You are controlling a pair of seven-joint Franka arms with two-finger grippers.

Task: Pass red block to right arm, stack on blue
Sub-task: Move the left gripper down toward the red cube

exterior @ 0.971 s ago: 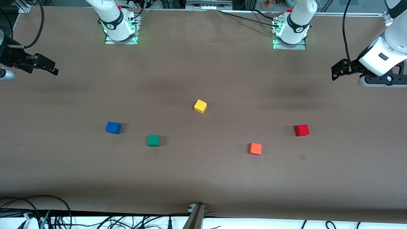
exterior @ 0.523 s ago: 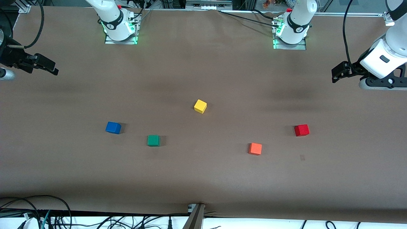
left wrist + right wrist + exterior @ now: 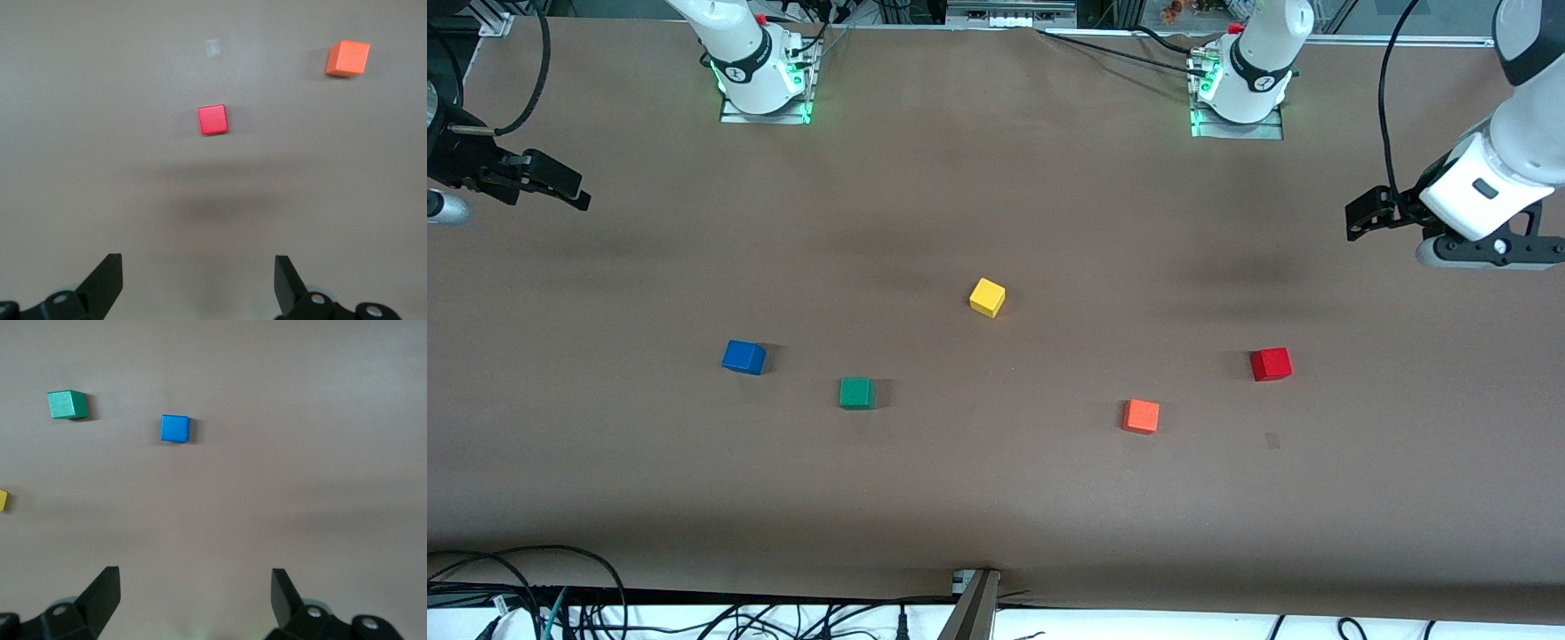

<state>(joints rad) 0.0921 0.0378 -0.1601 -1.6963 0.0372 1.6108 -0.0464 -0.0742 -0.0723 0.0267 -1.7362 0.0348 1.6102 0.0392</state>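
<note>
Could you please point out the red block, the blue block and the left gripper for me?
red block (image 3: 1271,364), front view, its top face.
blue block (image 3: 743,356), front view, its top face.
left gripper (image 3: 199,280), left wrist view, the gap midway between its fingertips.

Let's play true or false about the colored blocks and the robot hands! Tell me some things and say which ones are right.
1. The red block is sitting on the table, not held by anything. True.
2. The red block is stacked on the blue block. False: they lie far apart, each on the table.
3. The left gripper has its jaws open and empty. True.
4. The right gripper is squeezing the green block. False: its jaws are open and empty; the green block sits alone.
5. The orange block is nearer the front camera than the yellow block. True.
</note>
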